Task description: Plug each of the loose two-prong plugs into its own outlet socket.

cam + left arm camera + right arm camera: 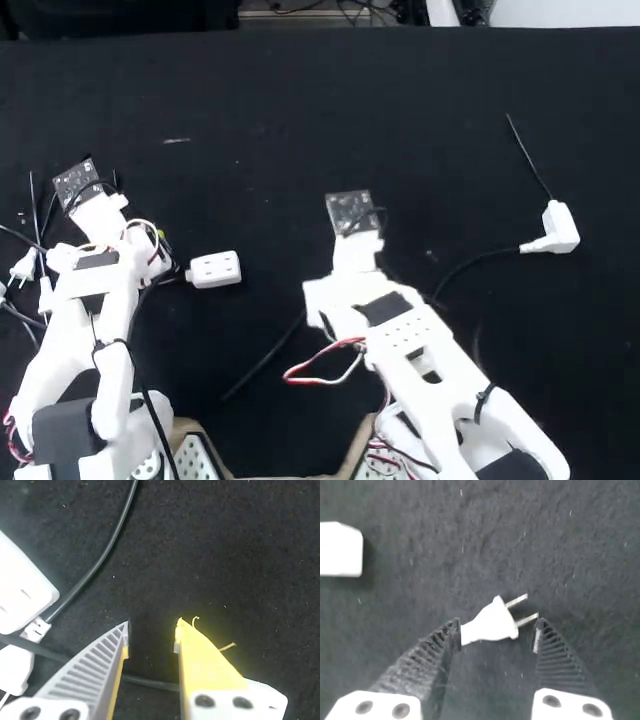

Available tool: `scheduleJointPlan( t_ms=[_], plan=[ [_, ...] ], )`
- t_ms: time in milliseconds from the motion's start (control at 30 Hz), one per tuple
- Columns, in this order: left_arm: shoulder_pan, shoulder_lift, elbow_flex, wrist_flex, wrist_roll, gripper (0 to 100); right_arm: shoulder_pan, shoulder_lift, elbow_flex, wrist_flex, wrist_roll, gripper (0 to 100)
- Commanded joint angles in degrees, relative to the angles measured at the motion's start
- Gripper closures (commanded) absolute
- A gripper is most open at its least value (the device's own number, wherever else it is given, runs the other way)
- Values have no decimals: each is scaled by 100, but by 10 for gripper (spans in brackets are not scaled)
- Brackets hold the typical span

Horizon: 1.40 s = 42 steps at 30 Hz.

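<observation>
The right gripper [496,630] hangs low over the black cloth-covered table [560,540]. Its two dark ribbed fingers [427,665] are spread wide and clamp nothing. A small white two-prong plug [490,623] lies on the cloth in the gap between them. Its blunt back end is just beside one fingertip, and its two metal prongs point toward the other. Whether either tip touches it cannot be told. A white rectangular block [340,550] lies well apart from this plug.

The left gripper [150,630] also sits close to the cloth. Its grey ribbed finger [95,665] and yellow finger [205,665] are parted by a moderate gap, with nothing between them. A thin black cable [97,565] runs past the grey finger to a white slotted socket block [22,587] near it.

In the high view the left arm [85,300] fills the lower left of the frame and the right arm [420,350] rises from the bottom centre. A white outlet socket [215,268] lies between the two arms, left of centre. A white angled plug [558,230] on a black cord rests at the right of the frame, well apart from both arms. Another small white plug [22,268] lies at the left edge, beside the left arm.
</observation>
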Motion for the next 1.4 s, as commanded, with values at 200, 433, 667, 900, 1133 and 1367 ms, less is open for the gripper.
scheduleJointPlan(
  t_ms=[200, 433, 667, 900, 1133, 1367],
  plan=[
    [259, -158, -92, -79, 44, 848, -70, 4, -479, 492, -343, 776],
    [321, -158, -101, -79, 35, 848, -527, 40, -523, 325, -510, 776],
    [330, -158, -92, -79, 35, 848, -440, 1411, -971, -141, -730, 775],
    [338, -158, -92, -79, 35, 848, -334, 2809, -2308, 545, -730, 778],
    [312, -167, -75, -79, 35, 848, -316, 3609, -3002, 958, -607, 780],
    [321, -193, -66, -79, 35, 848, -79, 3266, -3011, 1248, 1371, 905]
  ],
)
